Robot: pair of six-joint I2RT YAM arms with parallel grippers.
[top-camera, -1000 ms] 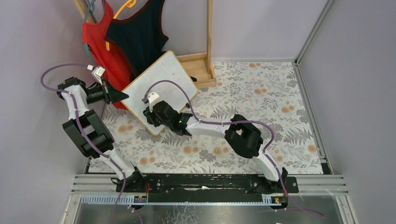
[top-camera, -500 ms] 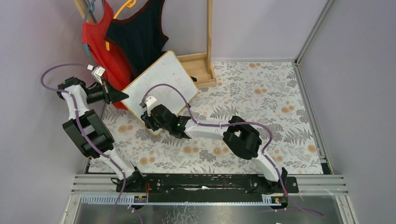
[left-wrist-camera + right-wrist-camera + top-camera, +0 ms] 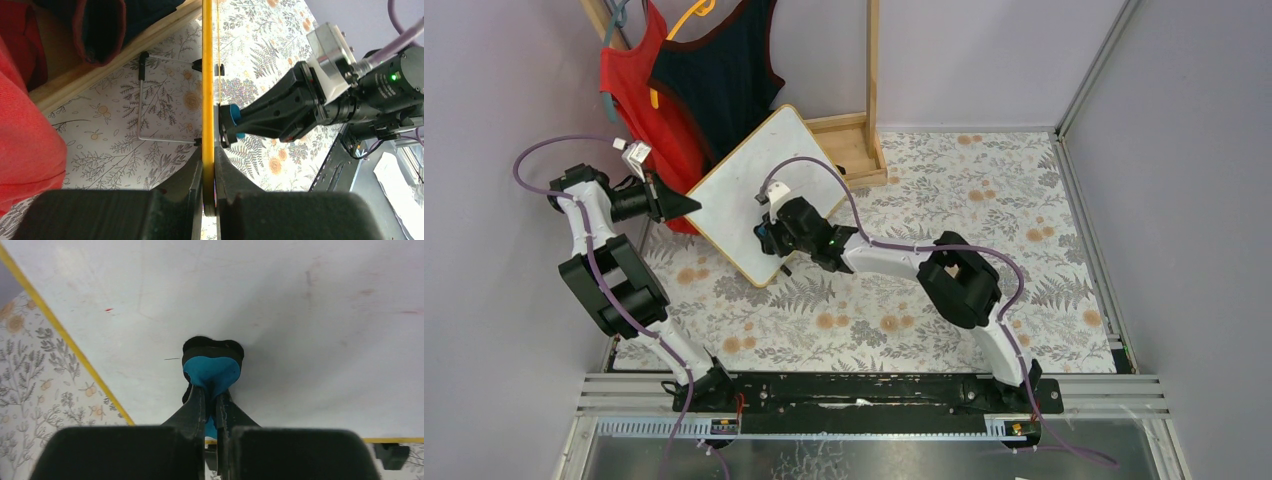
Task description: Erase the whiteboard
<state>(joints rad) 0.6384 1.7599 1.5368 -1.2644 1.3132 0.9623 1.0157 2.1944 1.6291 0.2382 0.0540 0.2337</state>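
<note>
Left gripper point(image 3: 208, 159) clamps the whiteboard point(image 3: 734, 195) at its edge; right gripper point(image 3: 211, 396) pinches the eraser point(image 3: 212, 371) against its face

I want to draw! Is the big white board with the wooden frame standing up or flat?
Standing up: the wooden-framed white board appears edge-on, flowery tablecloth either side, left gripper pinching its rim.

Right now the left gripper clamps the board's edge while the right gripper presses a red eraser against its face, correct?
Not quite: the eraser is blue, not red, as the right wrist view shows. The left gripper does clamp the edge of the board, and the right gripper presses the eraser against its face.
</note>
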